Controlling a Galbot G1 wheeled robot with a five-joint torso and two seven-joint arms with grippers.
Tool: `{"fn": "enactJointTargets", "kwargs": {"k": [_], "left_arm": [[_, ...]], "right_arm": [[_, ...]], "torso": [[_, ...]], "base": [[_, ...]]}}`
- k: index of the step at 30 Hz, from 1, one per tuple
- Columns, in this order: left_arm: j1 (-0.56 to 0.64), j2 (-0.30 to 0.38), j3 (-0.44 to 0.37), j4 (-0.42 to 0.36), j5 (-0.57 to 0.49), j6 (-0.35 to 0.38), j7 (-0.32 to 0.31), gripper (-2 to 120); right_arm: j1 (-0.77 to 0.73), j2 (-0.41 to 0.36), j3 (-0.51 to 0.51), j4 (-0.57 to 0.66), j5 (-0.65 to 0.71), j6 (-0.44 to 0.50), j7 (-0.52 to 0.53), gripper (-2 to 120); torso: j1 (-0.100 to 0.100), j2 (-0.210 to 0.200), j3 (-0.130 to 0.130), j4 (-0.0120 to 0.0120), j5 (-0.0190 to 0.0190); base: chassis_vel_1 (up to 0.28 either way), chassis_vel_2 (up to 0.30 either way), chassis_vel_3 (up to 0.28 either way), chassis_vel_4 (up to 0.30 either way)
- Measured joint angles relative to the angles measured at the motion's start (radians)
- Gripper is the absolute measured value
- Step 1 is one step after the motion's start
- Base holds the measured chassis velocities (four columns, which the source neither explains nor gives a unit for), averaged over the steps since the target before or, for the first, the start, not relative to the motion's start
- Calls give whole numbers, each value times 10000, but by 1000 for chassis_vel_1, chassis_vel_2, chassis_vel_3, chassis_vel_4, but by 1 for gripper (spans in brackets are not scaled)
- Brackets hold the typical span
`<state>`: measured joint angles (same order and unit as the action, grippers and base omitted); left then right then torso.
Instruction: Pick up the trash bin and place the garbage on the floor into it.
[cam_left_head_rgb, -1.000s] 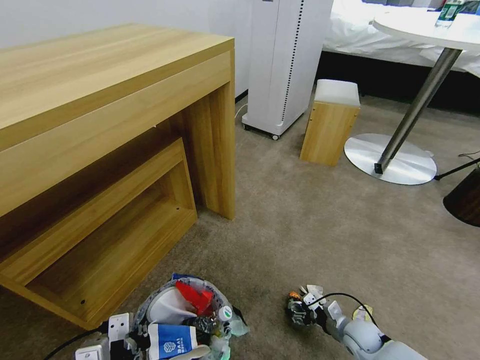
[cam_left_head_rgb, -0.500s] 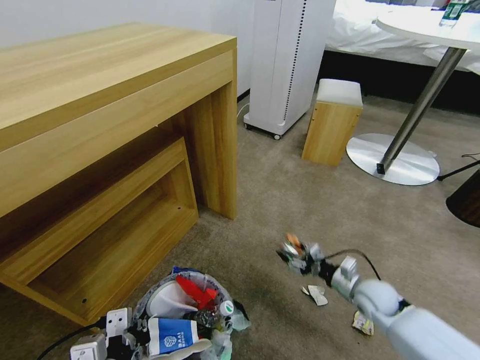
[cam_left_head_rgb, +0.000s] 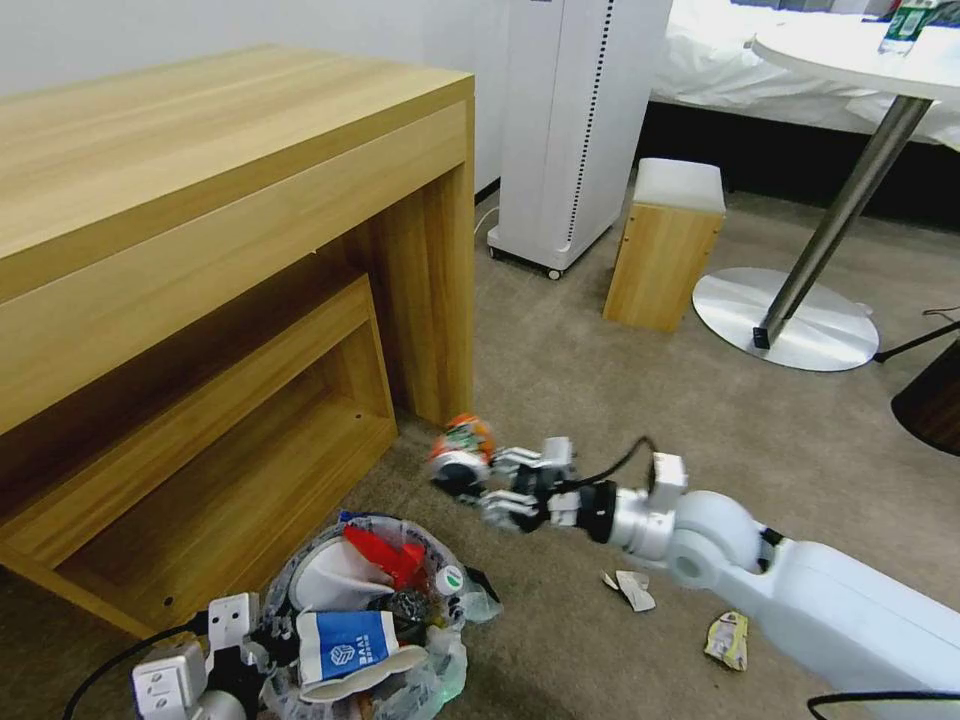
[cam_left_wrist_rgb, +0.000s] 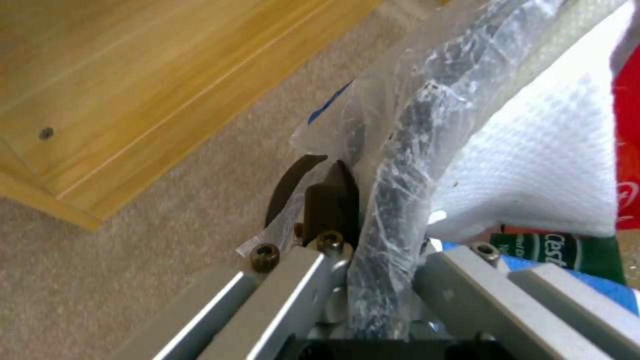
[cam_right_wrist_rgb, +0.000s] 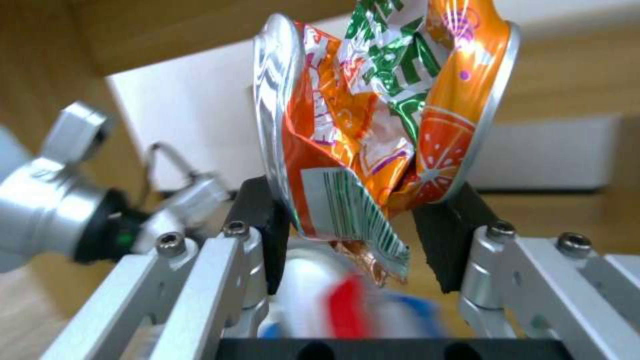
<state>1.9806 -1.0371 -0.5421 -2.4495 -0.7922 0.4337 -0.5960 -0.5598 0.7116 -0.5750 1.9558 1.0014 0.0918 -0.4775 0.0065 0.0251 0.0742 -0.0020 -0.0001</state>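
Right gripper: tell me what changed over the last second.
The right gripper, shut on the crushed can, rose off the carpet and swung left toward the trash bin. The left gripper stayed clamped on the bin's rim; floor scraps stayed put.

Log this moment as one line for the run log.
right gripper: shut on crushed can, above carpet | left gripper: shut on trash bin rim | paper scraps on floor
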Motion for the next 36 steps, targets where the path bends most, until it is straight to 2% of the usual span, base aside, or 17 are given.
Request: {"fn": "enactJointTargets", "kwargs": {"k": [3,4,6,12,16,19,21,24,27,29,31,36], "left_arm": [[13,-85,62,41,158,1,30,0],[13,-85,62,41,158,1,30,0],[53,-132,69,58,245,10,71,0],[51,59,-199,25,54,-92,-12,0],[183,-122,10,96,466,-98,73,0],[192,-330,186,171,773,-73,169,0],[279,-383,236,226,1011,-108,230,0],[315,-366,235,281,1103,-128,273,0],[362,-392,262,290,1257,-133,308,0],[383,-413,292,295,1336,-134,319,0],[421,-503,363,338,1580,-141,431,0],[302,-408,248,258,1313,-107,452,0]], "right_arm": [[657,465,-1401,-189,43,-99,406,39],[657,465,-1401,-189,43,-99,406,39],[863,737,-2122,-374,55,-143,635,39],[966,964,-2837,-518,5,-220,785,39],[1057,908,-3158,-605,-251,-190,684,39],[1137,789,-3256,-579,-361,-192,517,44],[1206,689,-3242,-580,-447,-189,329,55],[1266,670,-3177,-610,-459,-188,253,63],[1432,686,-3126,-598,-436,-198,244,80],[1506,694,-3136,-576,-419,-198,251,82],[1649,712,-3162,-588,-418,-198,261,92],[1838,775,-3003,-602,-374,-104,404,100]], "torso": [[0,1,0,1,0],[0,1,0,1,0],[-1,0,0,0,1],[-1,0,-1,-3,3],[-1,0,0,-2,3],[-1,0,-1,-1,0],[-2,0,-1,-1,3],[-1,1,-1,-1,2],[-1,1,0,-1,3],[-2,1,-1,-1,3],[-1,1,-1,0,2],[-2,0,0,0,2]], "base": [[0,0,0,0],[0,0,0,0],[0,0,0,0],[0,0,0,0],[0,0,0,0],[0,0,0,0],[0,0,0,0],[0,0,0,0],[0,0,0,0],[0,0,0,0],[0,0,0,0],[0,0,0,0]]}}
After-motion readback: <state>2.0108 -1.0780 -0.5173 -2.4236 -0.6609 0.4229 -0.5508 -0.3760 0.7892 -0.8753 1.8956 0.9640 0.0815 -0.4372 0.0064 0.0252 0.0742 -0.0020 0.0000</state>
